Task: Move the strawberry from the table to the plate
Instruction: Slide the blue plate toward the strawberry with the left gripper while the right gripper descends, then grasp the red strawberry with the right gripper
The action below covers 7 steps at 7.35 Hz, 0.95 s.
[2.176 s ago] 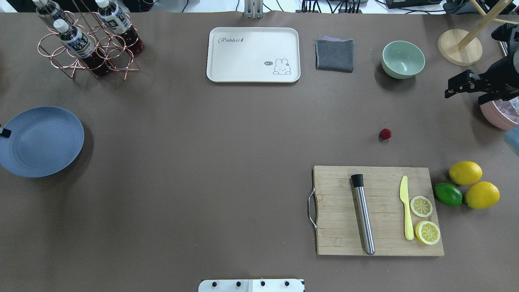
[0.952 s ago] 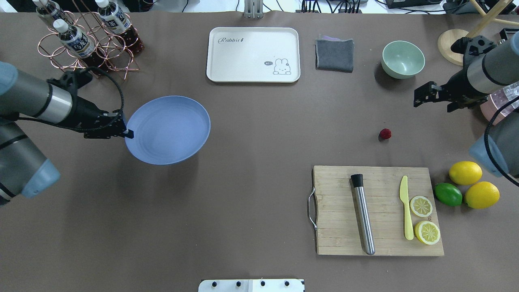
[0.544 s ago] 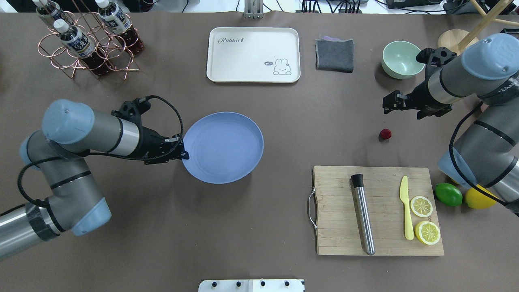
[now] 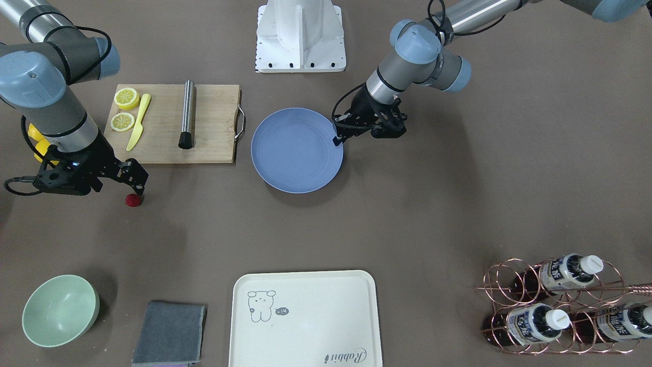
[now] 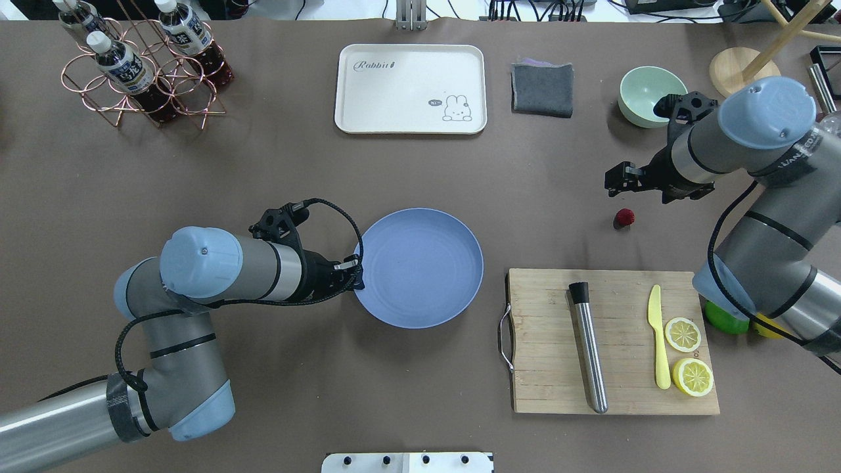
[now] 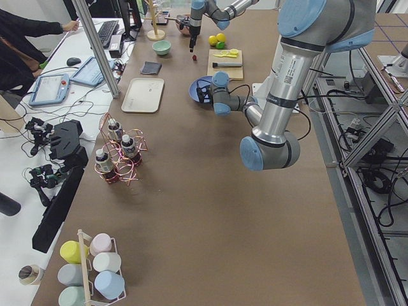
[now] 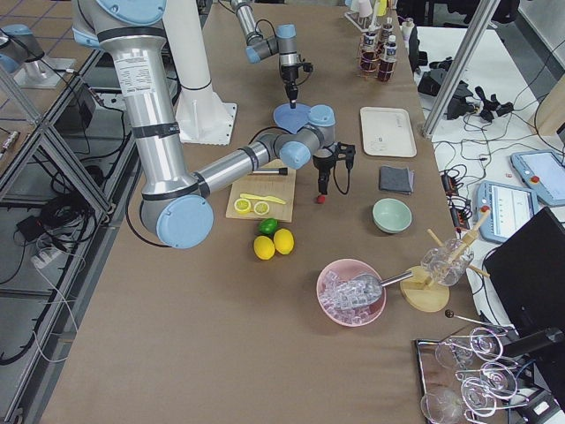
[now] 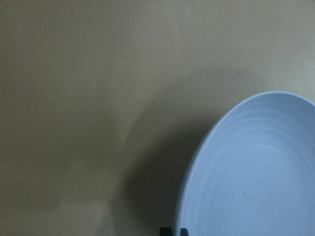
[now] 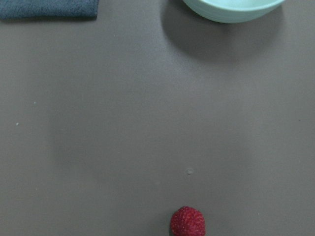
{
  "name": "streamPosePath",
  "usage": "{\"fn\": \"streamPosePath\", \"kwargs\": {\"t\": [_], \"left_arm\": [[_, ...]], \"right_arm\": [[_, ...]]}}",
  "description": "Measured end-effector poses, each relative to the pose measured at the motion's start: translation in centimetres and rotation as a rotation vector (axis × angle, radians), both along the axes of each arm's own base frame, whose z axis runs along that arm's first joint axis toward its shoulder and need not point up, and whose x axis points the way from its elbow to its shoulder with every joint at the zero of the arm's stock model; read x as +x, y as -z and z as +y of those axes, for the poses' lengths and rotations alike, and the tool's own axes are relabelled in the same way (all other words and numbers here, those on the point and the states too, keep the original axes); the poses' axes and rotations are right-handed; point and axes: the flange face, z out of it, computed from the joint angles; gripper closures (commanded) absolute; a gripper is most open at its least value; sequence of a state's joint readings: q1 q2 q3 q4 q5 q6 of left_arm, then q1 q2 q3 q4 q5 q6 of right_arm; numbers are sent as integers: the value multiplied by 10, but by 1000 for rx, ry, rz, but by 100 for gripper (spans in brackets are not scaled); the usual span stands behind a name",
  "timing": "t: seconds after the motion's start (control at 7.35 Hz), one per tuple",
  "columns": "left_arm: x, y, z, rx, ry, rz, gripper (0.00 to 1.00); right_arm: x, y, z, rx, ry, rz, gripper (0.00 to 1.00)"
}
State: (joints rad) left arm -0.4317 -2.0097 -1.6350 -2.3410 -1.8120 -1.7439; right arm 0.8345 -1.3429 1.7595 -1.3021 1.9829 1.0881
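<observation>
The grey-brown table (image 5: 420,190) carries everything. The wooden cutting board (image 5: 545,368) lies toward the robot's right, near the robot's edge of the table, and bears a steel rod (image 5: 589,355), a yellow knife (image 5: 657,341) and two lemon slices (image 5: 683,334). The cream tray (image 5: 407,85) sits well beyond the board's far edge, off toward its handle side. The blue plate (image 5: 420,276) is just off the board's handle end, close to the metal handle (image 5: 503,335) but apart from it, and it throws a shadow on the table beneath. The green bowl (image 5: 640,95) lies well past the board's far edge, with the folded grey cloth (image 5: 542,89) beside it on the handle side. The left gripper (image 5: 357,281) is clamped on the plate's rim, on the side turned away from the board. The right gripper (image 5: 612,184) hangs past the board's far edge, its fingers pointing down and its jaws apart. The strawberry (image 5: 625,217) lies on the bare table between that gripper and the board's far edge, close under the fingertips and well apart from the plate.
</observation>
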Motion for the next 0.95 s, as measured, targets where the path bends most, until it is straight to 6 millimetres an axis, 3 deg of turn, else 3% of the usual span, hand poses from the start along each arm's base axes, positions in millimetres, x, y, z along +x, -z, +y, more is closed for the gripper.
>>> {"fn": "streamPosePath", "kwargs": {"t": [0.27, 0.68, 0.82, 0.95], "left_arm": [[3, 2, 3, 1, 4, 0, 100], [5, 2, 6, 2, 2, 0, 100], [5, 2, 6, 2, 2, 0, 61], [4, 1, 7, 3, 1, -1, 2]], "right_arm": [[-14, -8, 4, -7, -1, 5, 0], [-26, -41, -2, -9, 12, 7, 2], [-29, -45, -2, -12, 16, 9, 51], [-32, -46, 0, -16, 19, 9, 100]]}}
